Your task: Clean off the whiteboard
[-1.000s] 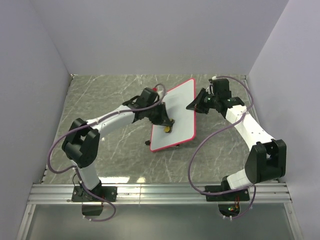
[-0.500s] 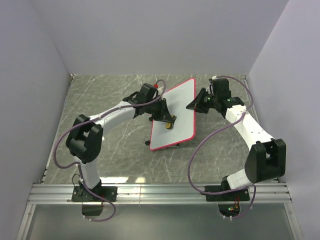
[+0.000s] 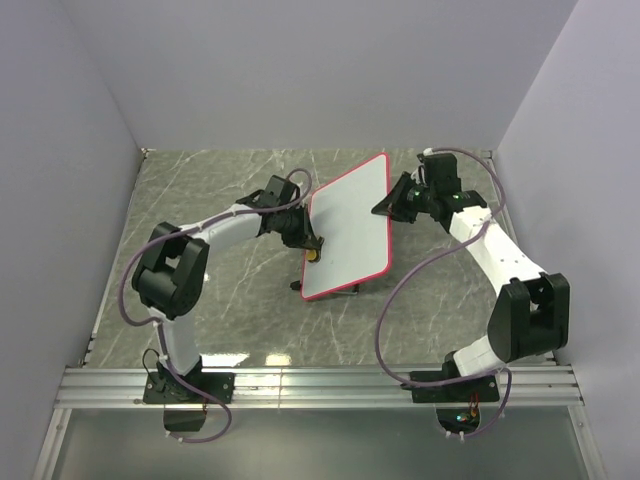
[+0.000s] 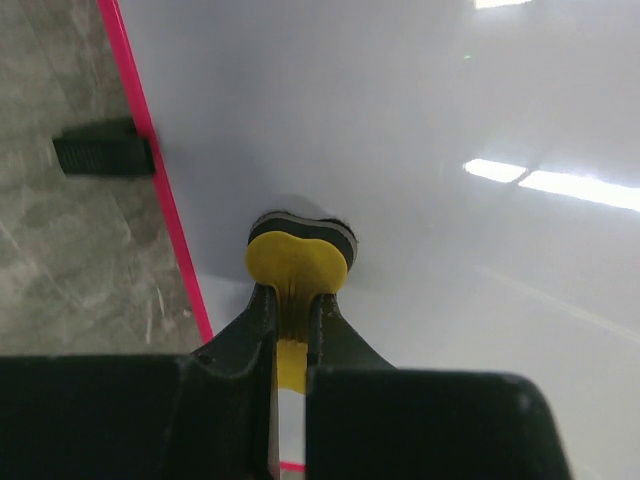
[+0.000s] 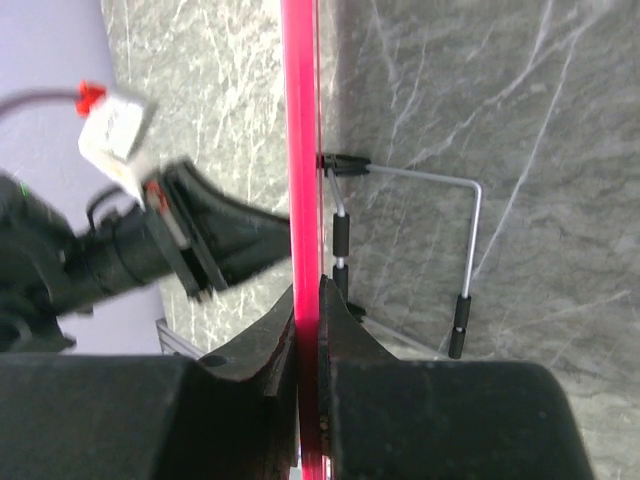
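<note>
Overhead, grey marble table [image 3: 220, 310], lilac walls [image 3: 300, 70], left gripper [image 4: 290, 300] pinching eraser [image 4: 297, 262], right gripper [image 5: 310, 300] clamping whiteboard [image 3: 350, 225]

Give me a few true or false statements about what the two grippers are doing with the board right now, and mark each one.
1. The left gripper is shut on a yellow eraser. True.
2. The eraser sits in the middle of the whiteboard. False: it is close to the red rim on the left arm's side.
3. The right gripper hangs open over the table. False: it is shut on the whiteboard's rim.
4. In the left wrist view, the board face around the eraser shows no writing. True.
</note>
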Controlling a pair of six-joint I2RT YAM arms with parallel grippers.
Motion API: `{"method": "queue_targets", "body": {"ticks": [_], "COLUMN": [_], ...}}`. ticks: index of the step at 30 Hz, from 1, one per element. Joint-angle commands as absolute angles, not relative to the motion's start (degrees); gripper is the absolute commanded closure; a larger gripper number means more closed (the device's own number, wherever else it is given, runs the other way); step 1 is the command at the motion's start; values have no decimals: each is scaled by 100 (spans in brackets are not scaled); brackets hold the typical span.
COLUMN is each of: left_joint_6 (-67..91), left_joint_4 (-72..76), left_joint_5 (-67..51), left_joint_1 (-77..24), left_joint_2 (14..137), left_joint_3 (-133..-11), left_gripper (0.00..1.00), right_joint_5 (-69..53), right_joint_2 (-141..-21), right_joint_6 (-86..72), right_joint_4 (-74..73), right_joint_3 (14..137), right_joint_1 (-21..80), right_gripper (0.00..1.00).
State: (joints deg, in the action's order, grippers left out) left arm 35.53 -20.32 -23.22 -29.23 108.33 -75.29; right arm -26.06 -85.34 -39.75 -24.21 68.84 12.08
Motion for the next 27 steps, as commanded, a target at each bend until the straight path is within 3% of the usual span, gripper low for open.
{"method": "queue_targets", "body": {"ticks": [1, 11, 19, 27], "left_joint_6": [3533, 4604, 4711, 4421], "left_joint_4": [-2347, -1820, -2003, -3145], "left_joint_5": [-2276, -2320, -2250, -1547], "left_joint_1": [-3515, -4377, -4421, -3983], "left_joint_2": [10426, 9747, 9836, 9440], "left_joint_3": [-7015, -7224, -7847, -8789], "left_gripper": [100, 100, 100, 100], "right_joint_5": [-2768, -2918, -2962, -3067], "right_joint_2": [-8859, -9070, -8983, -8526], "right_joint_6": [-4166, -4061, -3911, -3929], "right_joint_4": [-2259, -2206, -2250, -2145], "right_joint_3": [7101, 7023, 6873, 6513], "right_joint_1": [1476, 1485, 1485, 1494], "right_gripper": [100, 100, 100, 100]}}
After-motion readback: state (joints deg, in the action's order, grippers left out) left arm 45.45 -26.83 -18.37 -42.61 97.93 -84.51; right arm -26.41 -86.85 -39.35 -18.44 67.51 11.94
